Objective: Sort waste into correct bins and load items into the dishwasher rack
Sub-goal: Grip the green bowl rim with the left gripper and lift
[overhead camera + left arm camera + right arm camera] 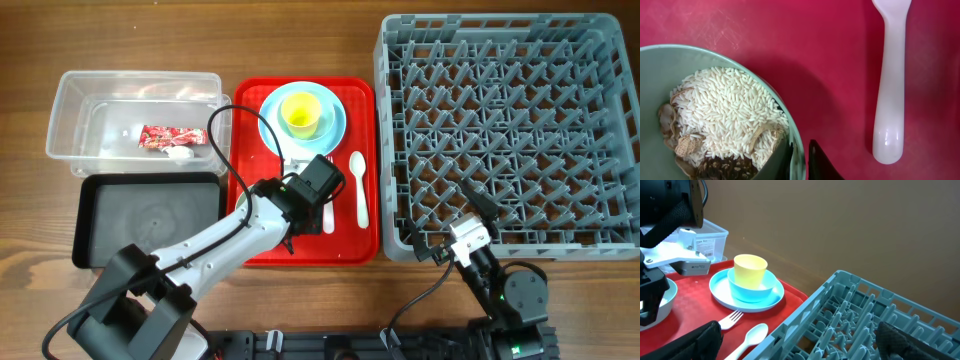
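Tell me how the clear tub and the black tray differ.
The clear tub is see-through and deep-walled; the black tray is opaque and shallow. The tub holds a red wrapper and a white tissue; the tray shows no waste. Both are rectangular, of similar footprint, left of the red tray.

Yellow cup (301, 113) sits on blue plate (336, 124); wrapper (170, 136) in clear tub (68, 135)

Overhead faces straight down; left wrist close above the flat red plastic tray (830, 55), right wrist higher beside.
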Motion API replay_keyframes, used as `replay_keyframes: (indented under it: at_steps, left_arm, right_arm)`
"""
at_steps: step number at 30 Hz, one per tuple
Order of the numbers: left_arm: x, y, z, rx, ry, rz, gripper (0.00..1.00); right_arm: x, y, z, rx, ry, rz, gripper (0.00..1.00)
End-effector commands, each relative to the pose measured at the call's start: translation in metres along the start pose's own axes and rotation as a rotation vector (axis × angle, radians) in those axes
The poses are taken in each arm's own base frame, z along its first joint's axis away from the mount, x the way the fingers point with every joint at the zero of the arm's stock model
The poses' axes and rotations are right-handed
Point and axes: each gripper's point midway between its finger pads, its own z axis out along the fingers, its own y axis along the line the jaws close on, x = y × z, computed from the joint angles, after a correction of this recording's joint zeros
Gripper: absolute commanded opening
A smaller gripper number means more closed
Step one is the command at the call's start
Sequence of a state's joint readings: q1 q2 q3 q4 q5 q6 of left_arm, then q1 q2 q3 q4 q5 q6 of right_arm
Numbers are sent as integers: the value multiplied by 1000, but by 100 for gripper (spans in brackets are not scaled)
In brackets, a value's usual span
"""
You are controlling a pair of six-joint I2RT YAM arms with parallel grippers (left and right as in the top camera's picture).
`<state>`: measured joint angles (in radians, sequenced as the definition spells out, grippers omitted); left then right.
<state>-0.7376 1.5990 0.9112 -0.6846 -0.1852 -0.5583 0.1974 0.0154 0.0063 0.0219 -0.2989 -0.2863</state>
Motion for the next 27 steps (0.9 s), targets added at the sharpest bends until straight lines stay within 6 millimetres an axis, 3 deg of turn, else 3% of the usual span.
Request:
replay_keyframes:
  at_steps: [1,27]
  left_arm:
    - [6,2,3,-5,20,3,13]
    - [3,6,6,-26,-2,2,12]
  right_arm:
    - [-2,1,0,-4,-11,-4,100]
    - [-2,1,0,-4,-11,-4,100]
